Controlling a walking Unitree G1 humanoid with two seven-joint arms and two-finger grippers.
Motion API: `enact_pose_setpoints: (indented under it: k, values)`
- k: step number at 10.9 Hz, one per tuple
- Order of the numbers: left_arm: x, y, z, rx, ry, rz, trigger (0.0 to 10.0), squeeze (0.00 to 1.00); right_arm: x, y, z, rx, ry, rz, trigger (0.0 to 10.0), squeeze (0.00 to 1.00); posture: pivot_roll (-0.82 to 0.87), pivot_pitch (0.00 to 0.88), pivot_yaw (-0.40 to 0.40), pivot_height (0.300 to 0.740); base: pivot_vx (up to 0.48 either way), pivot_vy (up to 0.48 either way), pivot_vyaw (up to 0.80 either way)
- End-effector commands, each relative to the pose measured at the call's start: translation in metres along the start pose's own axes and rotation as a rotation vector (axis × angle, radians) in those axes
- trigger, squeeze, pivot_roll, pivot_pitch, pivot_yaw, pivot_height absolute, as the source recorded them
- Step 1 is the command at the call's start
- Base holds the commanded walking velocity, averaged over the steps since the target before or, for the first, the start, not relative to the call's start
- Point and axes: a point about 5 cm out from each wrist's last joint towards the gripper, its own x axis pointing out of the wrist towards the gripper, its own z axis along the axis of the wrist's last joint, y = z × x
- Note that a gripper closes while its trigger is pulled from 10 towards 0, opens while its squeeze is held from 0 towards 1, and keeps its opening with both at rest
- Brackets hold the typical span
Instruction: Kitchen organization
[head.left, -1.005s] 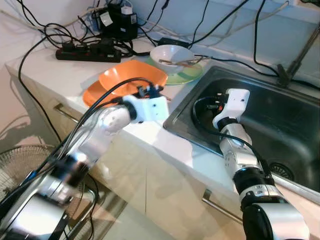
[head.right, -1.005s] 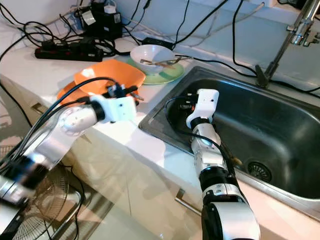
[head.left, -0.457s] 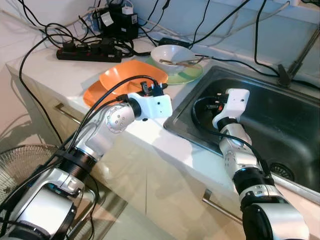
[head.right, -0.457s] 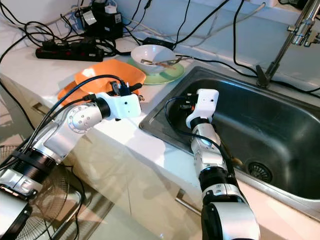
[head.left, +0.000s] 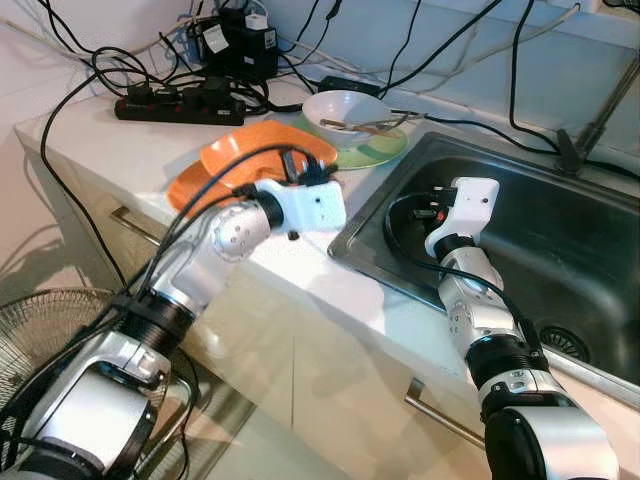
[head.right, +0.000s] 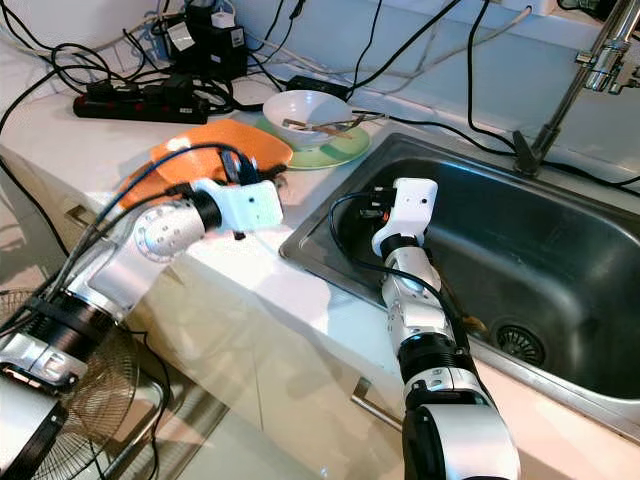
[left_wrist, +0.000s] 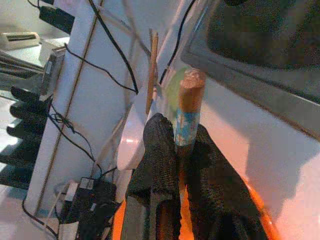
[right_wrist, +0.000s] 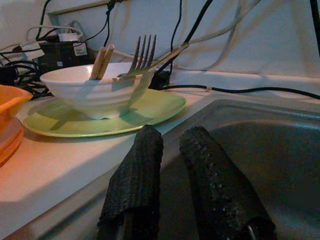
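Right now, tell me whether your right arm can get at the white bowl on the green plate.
Probably yes. The right gripper sits low over the sink, empty, its fingers pointing at the white bowl with bare counter between.

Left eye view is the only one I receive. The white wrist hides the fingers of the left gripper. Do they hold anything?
Observer: Yes. The left gripper is shut on a wooden stick with a blue patterned band.
Operator: And the fingers of the right gripper?
Observer: The right gripper shows a narrow gap with nothing in it, low over the sink.
Operator: What exactly is in the white bowl?
Observer: A fork and wooden chopsticks lean inside the white bowl.
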Motion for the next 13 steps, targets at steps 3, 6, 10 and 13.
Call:
enact_pose_setpoints:
  k: [3, 6, 10, 13]
  values:
    - [-0.001, 0.029, 0.011, 0.150, -0.017, 0.146, 0.0, 0.00, -0.001, -0.003, 0.000, 0.013, -0.007, -0.015, 10.0, 0.00, 0.22, 0.008, -0.027, 0.740, 0.000, 0.000, 0.00]
    - [-0.013, 0.071, 0.047, 0.021, -0.212, 0.438, 0.0, 0.00, 0.000, -0.002, 0.001, 0.011, -0.010, -0.012, 10.0, 0.00, 0.22, 0.008, -0.028, 0.740, 0.000, 0.000, 0.00]
    - [-0.024, 0.081, 0.066, -0.467, -0.448, 0.519, 10.0, 0.00, 0.003, -0.007, 0.019, -0.044, -0.094, 0.026, 10.0, 1.00, 0.21, 0.010, -0.029, 0.740, 0.000, 0.000, 0.00]
    - [-0.028, 0.082, 0.073, -0.573, -0.512, 0.461, 10.0, 0.00, 0.006, -0.012, 0.054, -0.086, -0.259, 0.133, 10.0, 1.00, 0.21, 0.002, -0.026, 0.740, 0.000, 0.000, 0.00]
